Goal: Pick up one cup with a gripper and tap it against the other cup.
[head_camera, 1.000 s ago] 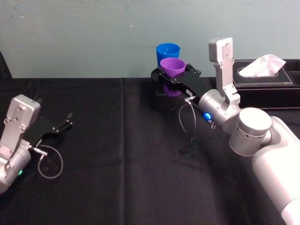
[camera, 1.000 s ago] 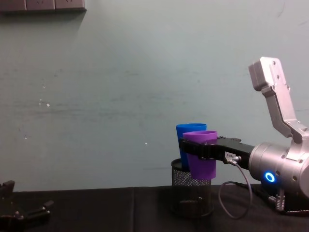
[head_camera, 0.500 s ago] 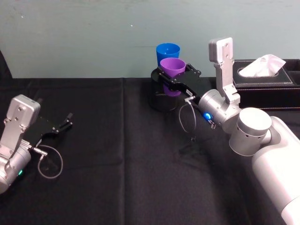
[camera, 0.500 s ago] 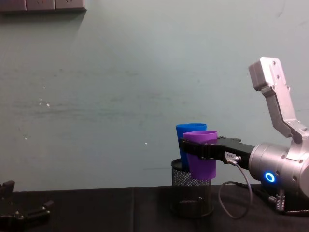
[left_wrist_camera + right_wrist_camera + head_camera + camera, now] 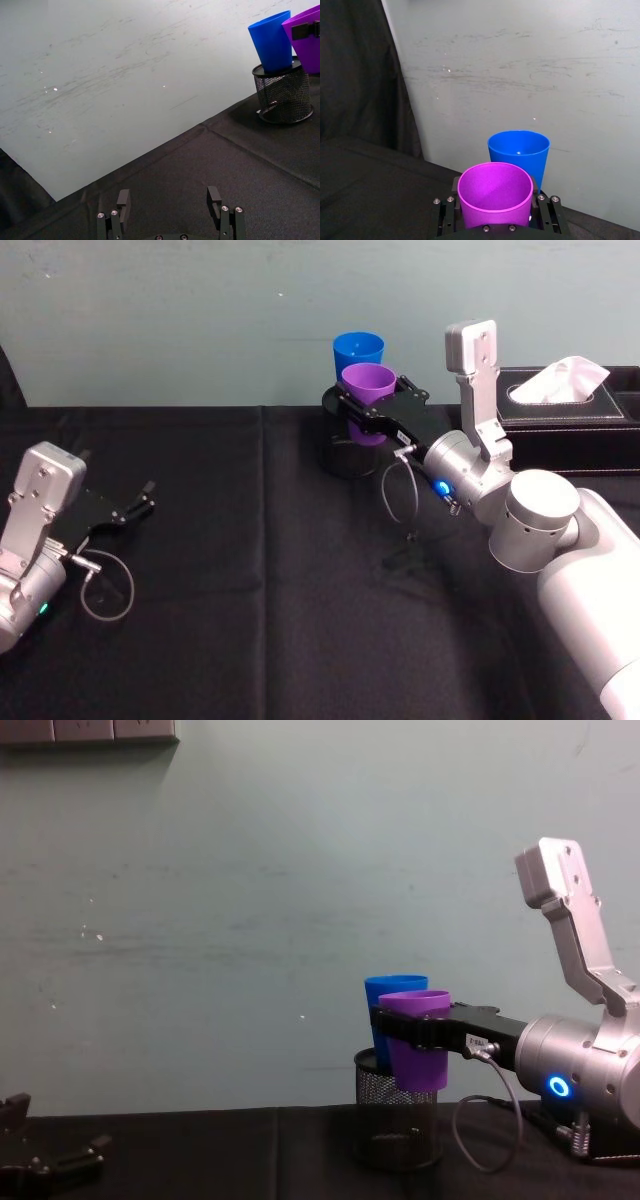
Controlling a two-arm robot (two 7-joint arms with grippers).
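The right gripper [image 5: 365, 405] reaches out over the far side of the table [image 5: 250, 580]. Its fingers [image 5: 442, 216] are closed on the purple cup [image 5: 495, 195], one on each side of its wall a little below the rim. The cup sits upright between them, mouth up and empty, lifted clear of the table. Just beyond the fingers stands the blue cup [image 5: 519, 150], also upright and empty, its rim a little higher than the purple one. The blue cup is set inside a black mesh holder [image 5: 282, 95], with most of its height rising out of the holder's mouth; nothing else shows in the holder. The purple cup's base hangs below the fingers, over the holder's near rim, and in the chest view it covers part of the blue cup's wall. The two cups are right against each other, but whether they touch cannot be told. To the right of the fingers lies a dark tissue box [image 5: 580, 430] with a white tissue standing out of its slot.

The left gripper [image 5: 135, 508] rests low over the table, well to the left of the cups, its fingers [image 5: 122, 200] spread apart with nothing between them
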